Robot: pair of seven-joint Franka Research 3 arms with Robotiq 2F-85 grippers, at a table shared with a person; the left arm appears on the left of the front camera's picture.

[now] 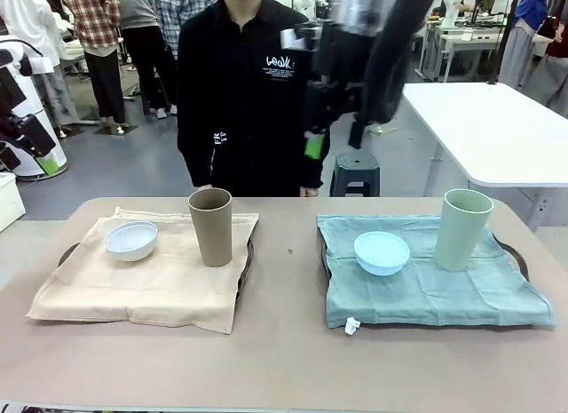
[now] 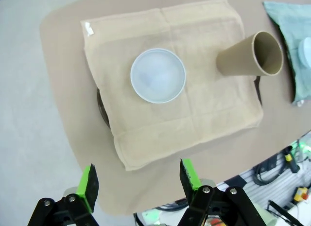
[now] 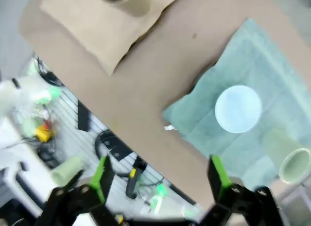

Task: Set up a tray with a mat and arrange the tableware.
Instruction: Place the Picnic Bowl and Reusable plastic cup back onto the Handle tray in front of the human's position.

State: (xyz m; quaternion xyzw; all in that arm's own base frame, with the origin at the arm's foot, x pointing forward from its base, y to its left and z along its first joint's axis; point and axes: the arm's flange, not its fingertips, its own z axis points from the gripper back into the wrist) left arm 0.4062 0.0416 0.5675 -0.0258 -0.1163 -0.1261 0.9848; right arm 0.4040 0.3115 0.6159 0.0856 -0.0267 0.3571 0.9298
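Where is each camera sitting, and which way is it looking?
Front view: sits at the robot's side of the table, looking across at the person; the right gripper hangs blurred up high.
Left wrist view: looks down past the left gripper, jaws open, at the white bowl and tan cup on the beige mat.
Right wrist view: looks down past the right gripper, jaws open, at the light blue bowl and pale green cup on the teal mat.
Both wrist views share the tan cup and beige mat.

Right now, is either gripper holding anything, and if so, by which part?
Nothing is held. The left gripper and right gripper are both open and empty above the table.
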